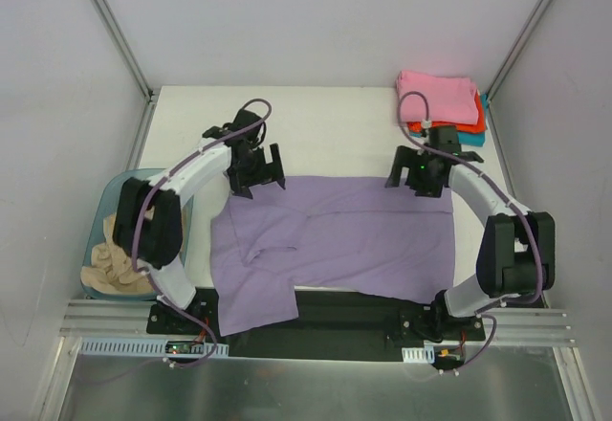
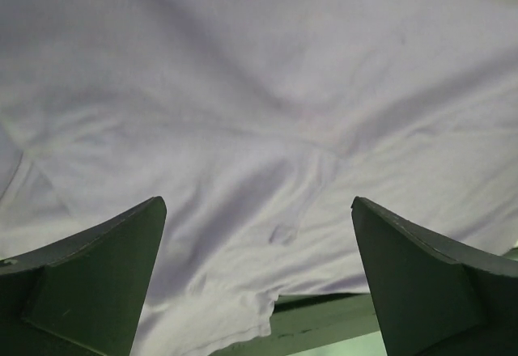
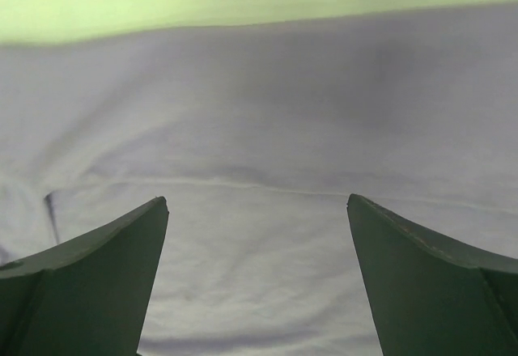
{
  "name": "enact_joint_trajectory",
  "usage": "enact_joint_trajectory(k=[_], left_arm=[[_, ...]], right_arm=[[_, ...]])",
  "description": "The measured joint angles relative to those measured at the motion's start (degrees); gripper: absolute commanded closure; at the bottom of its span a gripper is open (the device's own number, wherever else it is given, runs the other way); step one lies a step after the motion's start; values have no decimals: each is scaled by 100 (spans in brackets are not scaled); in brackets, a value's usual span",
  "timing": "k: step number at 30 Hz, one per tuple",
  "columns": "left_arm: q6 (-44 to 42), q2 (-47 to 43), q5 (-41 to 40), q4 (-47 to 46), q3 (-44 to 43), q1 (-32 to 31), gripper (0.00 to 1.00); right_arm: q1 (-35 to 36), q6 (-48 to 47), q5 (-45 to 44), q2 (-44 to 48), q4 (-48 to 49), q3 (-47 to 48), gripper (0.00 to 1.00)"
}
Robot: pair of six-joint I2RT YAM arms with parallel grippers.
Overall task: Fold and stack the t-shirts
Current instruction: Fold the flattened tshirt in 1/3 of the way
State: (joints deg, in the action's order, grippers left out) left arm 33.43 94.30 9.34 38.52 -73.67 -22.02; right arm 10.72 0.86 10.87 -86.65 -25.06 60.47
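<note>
Tan cotton lies crumpled at the far left: the tan t-shirt (image 1: 113, 270) is bunched inside a translucent pale-blue bin (image 1: 99, 212) beside the white worktop (image 1: 325, 124). Just right of the bin, the left gripper (image 1: 260, 184) hangs over the far-left corner of the lavender t-shirt (image 1: 354, 239). In the left wrist view its jaws stand wide apart with nothing between them, and mostly purple cloth (image 2: 267, 113) shows below the left gripper (image 2: 259, 206).

The lavender t-shirt is spread out flat across the middle of the worktop. It is mostly smooth, with soft creases and a raised fold gathered in its left half. Its near-left part runs past the worktop's front edge and drapes over the dark base plate between the arms.

Over the shirt's far-right corner sits the right gripper (image 1: 418, 180). The right wrist view shows its jaws likewise apart and empty, the right gripper (image 3: 257, 202) being above a faint seam line in the cloth (image 3: 267, 129).

In the far-right corner of the worktop, well apart from the lavender shirt, rests a folded stack. The pink t-shirt (image 1: 440, 94) is on top, the orange-red one (image 1: 470, 126) is under it, and a sliver of teal (image 1: 485, 103) shows at the edge.
</note>
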Motion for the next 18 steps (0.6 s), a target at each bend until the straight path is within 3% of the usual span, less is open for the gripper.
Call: enact_joint_trajectory(k=[5,10,18], left_arm=[[0,1366,-85,-85,-542,282,1],[15,2188,-70,-9,-1097,623,1],[35,2791,195,127,-2013,1019,1]], right_arm=[[-1141,68,-79,-614,-254,111,3],[-1545,74,-94,-1674,-538,651,3],[-1792,201,42,-2743,-1137,2157,3]])
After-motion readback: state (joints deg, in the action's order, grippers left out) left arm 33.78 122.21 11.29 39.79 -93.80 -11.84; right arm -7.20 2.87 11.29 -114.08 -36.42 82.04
